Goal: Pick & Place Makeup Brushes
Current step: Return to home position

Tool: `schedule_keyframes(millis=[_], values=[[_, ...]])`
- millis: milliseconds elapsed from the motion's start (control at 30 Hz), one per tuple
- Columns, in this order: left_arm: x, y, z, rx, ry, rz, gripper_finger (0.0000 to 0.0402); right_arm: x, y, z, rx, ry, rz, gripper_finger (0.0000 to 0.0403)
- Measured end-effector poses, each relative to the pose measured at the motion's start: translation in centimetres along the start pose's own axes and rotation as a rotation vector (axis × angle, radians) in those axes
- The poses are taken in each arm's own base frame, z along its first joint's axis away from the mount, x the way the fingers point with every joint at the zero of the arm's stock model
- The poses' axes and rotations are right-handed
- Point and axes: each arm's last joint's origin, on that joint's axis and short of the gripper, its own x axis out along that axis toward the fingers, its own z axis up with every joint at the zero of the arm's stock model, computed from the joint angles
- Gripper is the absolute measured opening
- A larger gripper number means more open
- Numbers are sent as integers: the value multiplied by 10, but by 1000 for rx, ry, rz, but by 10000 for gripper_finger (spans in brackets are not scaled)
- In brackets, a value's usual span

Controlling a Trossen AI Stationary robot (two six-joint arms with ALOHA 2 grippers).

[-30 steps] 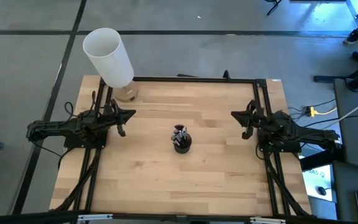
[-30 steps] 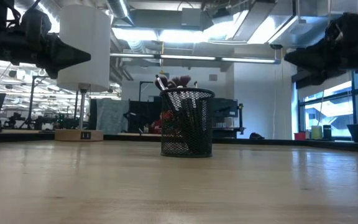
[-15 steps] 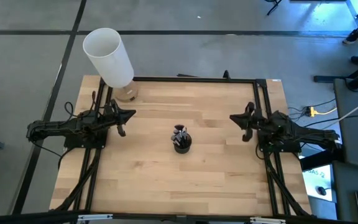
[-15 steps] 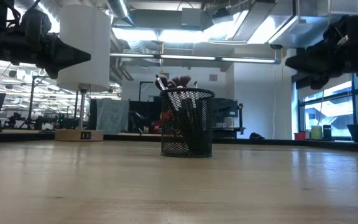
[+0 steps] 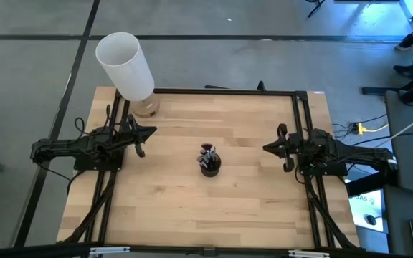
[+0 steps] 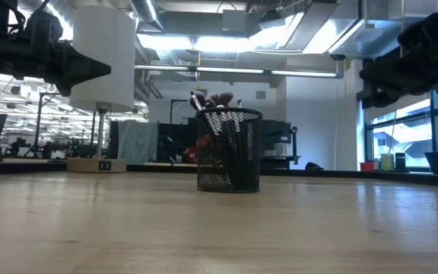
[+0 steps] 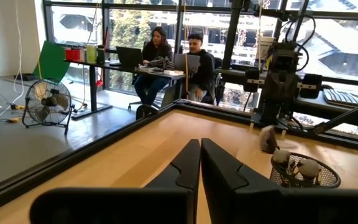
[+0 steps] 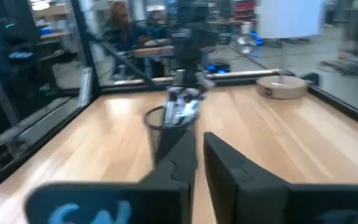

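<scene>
- makeup brushes [image 5: 206,150] standing upright, tufts up, in mesh cup [image 6: 229,152], right of where the left pincer points and a little left of where the right one points, midway between them.
- left gripper [image 5: 151,131] clenched, empty; right gripper [image 5: 267,148] all but clenched, empty.
- neither clearly nearer.

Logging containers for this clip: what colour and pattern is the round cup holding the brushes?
The round cup is black wire mesh, clearest in the low view.

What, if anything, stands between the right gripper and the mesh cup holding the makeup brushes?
Nothing visible does: only bare table lies between the right gripper and the mesh cup with the makeup brushes, at mid-table. The left gripper waits opposite.
</scene>
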Motion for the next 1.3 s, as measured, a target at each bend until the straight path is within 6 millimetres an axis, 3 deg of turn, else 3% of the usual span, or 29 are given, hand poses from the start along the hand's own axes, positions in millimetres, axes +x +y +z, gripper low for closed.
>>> schedule_keyframes(millis=[133,367,500,1300], values=[[0,0,0,0,0,0,8,2,-1,-2,-78,49,-9,33],[0,0,0,0,0,3,12,5,-3,-7,165,98,-64,33],[0,0,0,0,-1,2,9,5,-3,-7,211,96,-67,33],[0,0,0,0,0,1,12,5,-1,-7,213,100,-56,33]])
